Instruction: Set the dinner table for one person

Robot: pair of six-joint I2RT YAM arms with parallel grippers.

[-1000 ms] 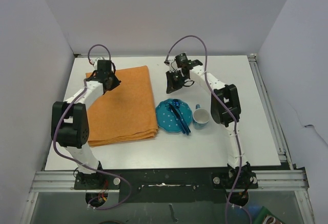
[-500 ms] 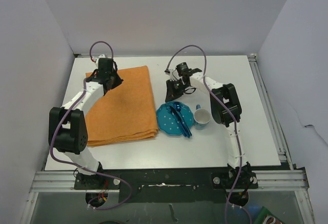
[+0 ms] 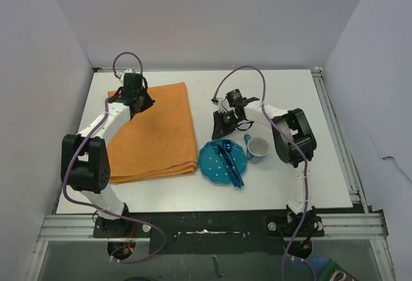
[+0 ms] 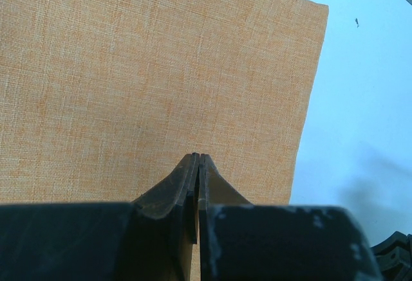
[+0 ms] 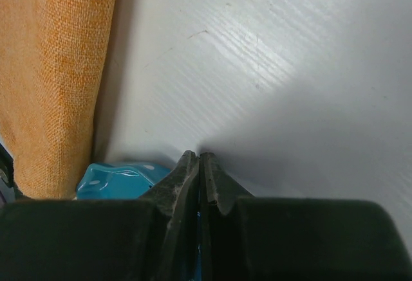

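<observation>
Dinner table [image 3: 325, 165] partly hidden under orange cloth [image 3: 161, 136]; left gripper [image 4: 198, 159] and right gripper [image 5: 198, 156] both closed.

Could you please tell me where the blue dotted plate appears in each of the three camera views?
Top external: the blue plate lies near the middle, just right of the orange cloth and left of the mug.
Left wrist: not in it.
Right wrist: only a sliver of its rim shows at the bottom left.
Shared landmark: the orange cloth, which is seen in all three views.
</observation>
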